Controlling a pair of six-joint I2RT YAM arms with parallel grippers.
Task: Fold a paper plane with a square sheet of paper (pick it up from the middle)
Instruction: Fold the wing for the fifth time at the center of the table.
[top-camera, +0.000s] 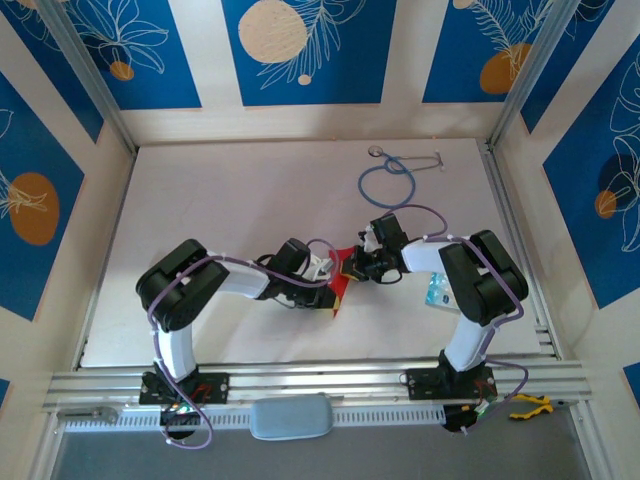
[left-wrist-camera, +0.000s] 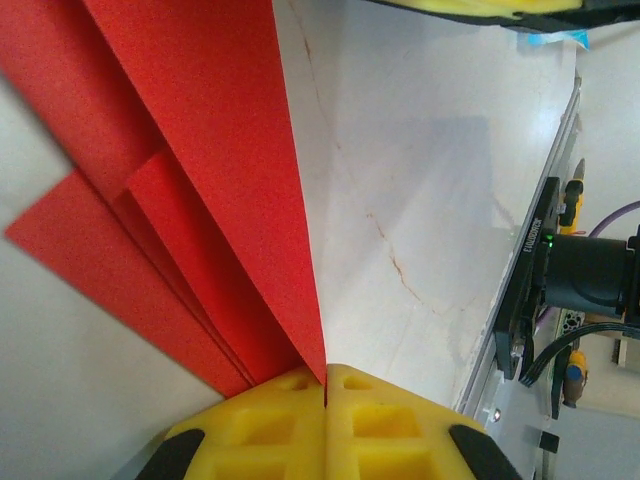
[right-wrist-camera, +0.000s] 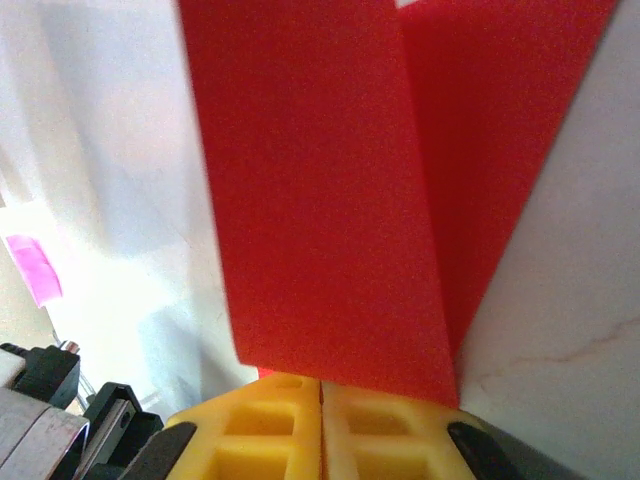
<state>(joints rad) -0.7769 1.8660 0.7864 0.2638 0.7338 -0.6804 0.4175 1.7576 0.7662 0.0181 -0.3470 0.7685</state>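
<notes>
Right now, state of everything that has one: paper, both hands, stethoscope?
red paper: folded into several layers, pinched by both hands.
left hand: shut on the red paper, with a fold edge running into the seam between its pads.
right hand: shut on the red paper.
stethoscope: lying loose at the far side of the table, nothing touching it.
</notes>
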